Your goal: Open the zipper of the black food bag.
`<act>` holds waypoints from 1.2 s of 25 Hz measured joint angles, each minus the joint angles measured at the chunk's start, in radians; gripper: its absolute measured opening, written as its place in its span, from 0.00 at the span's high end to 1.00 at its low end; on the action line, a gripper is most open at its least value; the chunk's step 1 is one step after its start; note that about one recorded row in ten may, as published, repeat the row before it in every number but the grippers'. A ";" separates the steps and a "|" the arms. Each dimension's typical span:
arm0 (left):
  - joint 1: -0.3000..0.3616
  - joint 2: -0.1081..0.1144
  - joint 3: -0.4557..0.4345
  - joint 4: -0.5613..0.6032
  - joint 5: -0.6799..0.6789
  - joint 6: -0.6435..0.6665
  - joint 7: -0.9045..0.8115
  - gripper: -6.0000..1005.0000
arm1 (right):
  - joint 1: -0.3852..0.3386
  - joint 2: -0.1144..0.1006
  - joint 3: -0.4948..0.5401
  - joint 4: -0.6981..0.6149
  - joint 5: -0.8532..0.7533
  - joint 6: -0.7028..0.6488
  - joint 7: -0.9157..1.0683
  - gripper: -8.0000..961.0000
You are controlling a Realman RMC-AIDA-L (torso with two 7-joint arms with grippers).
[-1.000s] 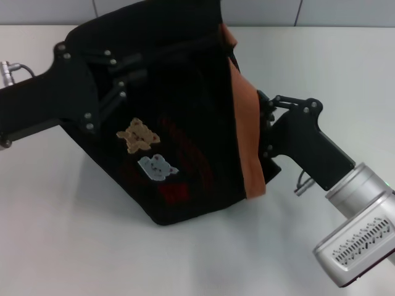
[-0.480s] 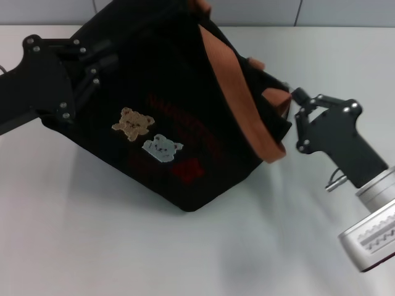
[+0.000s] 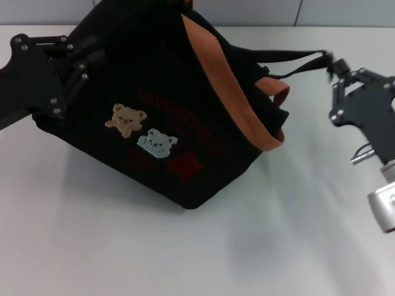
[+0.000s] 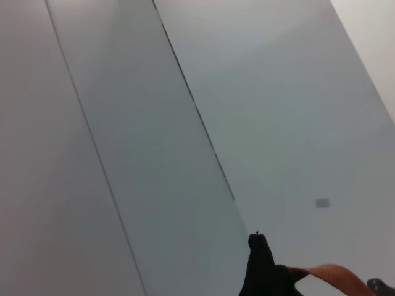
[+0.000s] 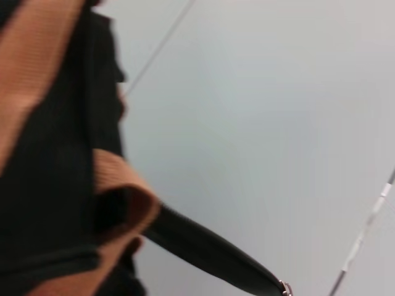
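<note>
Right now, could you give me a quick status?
Left gripper clamps black food bag corner. Right gripper pulls zipper strip taut. Nothing blocking.

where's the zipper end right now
In the head view, the zipper stretches as a black strip off the black food bag toward the robot's right, its far end at the right end effector, above the white table.
</note>
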 joint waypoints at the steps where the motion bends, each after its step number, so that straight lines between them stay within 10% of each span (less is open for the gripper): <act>1: 0.001 0.000 -0.005 0.000 0.000 -0.001 0.001 0.92 | 0.002 -0.001 0.016 -0.002 0.000 0.000 0.013 0.99; 18: 0.003 0.001 -0.189 -0.101 -0.053 -0.067 -0.054 0.92 | 0.027 -0.002 0.148 -0.022 0.000 0.000 0.285 0.99; 30: 0.068 -0.004 -0.235 -0.156 -0.165 -0.066 -0.225 0.86 | 0.038 -0.010 0.178 -0.053 -0.008 -0.039 0.555 0.66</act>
